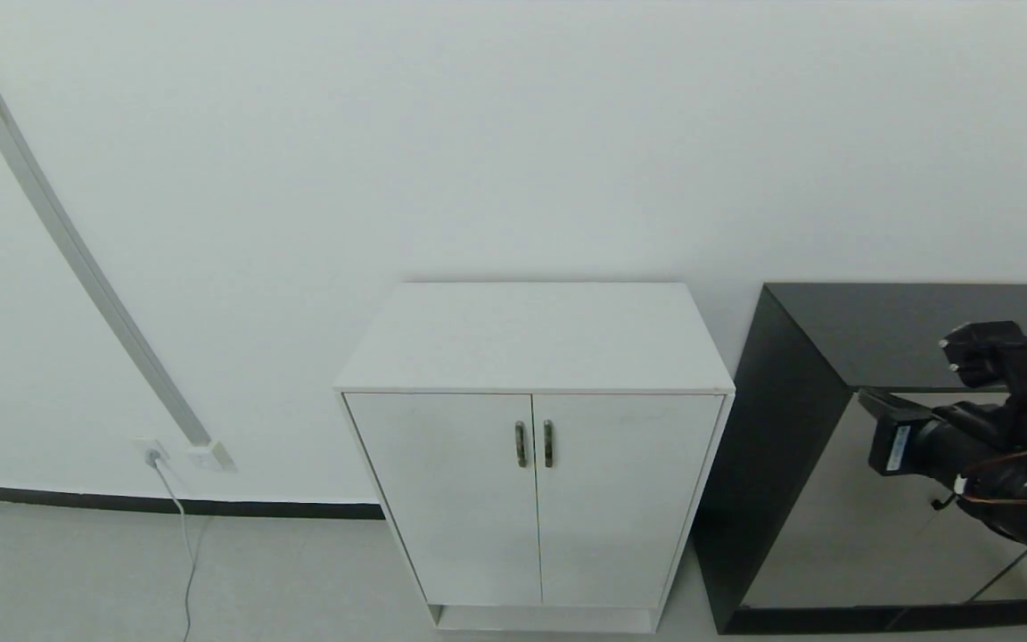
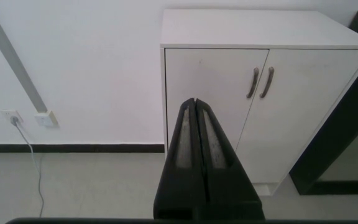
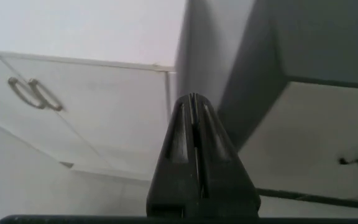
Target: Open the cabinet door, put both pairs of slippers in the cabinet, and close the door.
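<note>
A white two-door cabinet point(image 1: 536, 446) stands against the wall with both doors closed. Two dark vertical handles point(image 1: 534, 444) sit side by side at the doors' meeting edge. In the left wrist view my left gripper point(image 2: 195, 102) is shut with nothing in it, some way in front of the left door point(image 2: 213, 99), and the handles point(image 2: 260, 83) lie off to one side. My right gripper point(image 3: 193, 98) is shut and empty, held in the air near the cabinet's right corner point(image 3: 166, 74). The right arm point(image 1: 995, 446) is at the right edge of the head view.
A black cabinet point(image 1: 834, 357) stands close against the white cabinet's right side. A wall socket with a plugged cable point(image 1: 155, 456) and a slanted grey conduit point(image 1: 59, 232) are on the left wall. Grey floor point(image 1: 210, 580) lies open to the cabinet's left.
</note>
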Motion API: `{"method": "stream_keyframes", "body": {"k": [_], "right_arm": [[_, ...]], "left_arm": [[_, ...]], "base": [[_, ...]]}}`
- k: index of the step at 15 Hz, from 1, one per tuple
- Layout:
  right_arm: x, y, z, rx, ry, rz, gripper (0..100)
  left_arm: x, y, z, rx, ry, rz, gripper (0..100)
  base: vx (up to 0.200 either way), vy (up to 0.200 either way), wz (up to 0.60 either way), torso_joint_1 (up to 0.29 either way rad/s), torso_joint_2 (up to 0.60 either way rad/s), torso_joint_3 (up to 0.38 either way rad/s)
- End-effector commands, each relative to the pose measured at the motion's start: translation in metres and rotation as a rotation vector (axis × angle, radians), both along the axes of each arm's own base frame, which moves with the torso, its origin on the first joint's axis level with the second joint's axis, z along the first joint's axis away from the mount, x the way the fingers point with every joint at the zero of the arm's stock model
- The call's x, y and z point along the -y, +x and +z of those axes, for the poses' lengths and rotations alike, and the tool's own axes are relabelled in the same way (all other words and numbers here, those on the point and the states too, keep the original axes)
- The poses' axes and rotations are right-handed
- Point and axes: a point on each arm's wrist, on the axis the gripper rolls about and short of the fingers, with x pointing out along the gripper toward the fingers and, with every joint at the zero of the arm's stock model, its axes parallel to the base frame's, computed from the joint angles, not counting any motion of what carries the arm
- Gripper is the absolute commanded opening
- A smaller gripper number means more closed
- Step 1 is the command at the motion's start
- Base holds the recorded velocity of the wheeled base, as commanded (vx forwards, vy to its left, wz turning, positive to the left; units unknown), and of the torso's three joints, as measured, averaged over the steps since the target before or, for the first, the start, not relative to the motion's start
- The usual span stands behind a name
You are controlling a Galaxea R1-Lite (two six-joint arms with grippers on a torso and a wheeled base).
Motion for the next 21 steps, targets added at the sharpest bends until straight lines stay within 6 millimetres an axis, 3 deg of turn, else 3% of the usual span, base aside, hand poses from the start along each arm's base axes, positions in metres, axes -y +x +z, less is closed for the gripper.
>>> {"method": "stream_keyframes", "body": {"k": [1, 7, 12, 18, 21], "right_arm": [[0.018, -0.030, 0.016, 0.077, -0.006, -0.041, 0], [0.040, -0.107, 0.039, 0.075, -0.012, -0.016, 0], [0.049, -0.166, 0.043, 0.092, -0.009, -0.012, 0], [0.059, -0.226, 0.019, 0.089, -0.008, -0.009, 0], [0.062, -0.242, -0.001, 0.055, -0.006, 0.001, 0]], "left_arm": [[0.000, 0.000, 0.000, 0.000, -0.001, 0.001, 0], [0.000, 0.000, 0.000, 0.000, -0.001, 0.001, 0], [0.000, 0.000, 0.000, 0.000, -0.001, 0.001, 0], [0.000, 0.000, 0.000, 0.000, -0.002, 0.001, 0], [0.000, 0.000, 0.000, 0.000, -0.002, 0.001, 0]], "base": [[0.000, 0.000, 0.00, 0.000, 0.00, 0.000], [0.000, 0.000, 0.00, 0.000, 0.00, 0.000], [0.000, 0.000, 0.00, 0.000, 0.00, 0.000], [0.000, 0.000, 0.00, 0.000, 0.00, 0.000], [0.000, 0.000, 0.00, 0.000, 0.00, 0.000]]}}
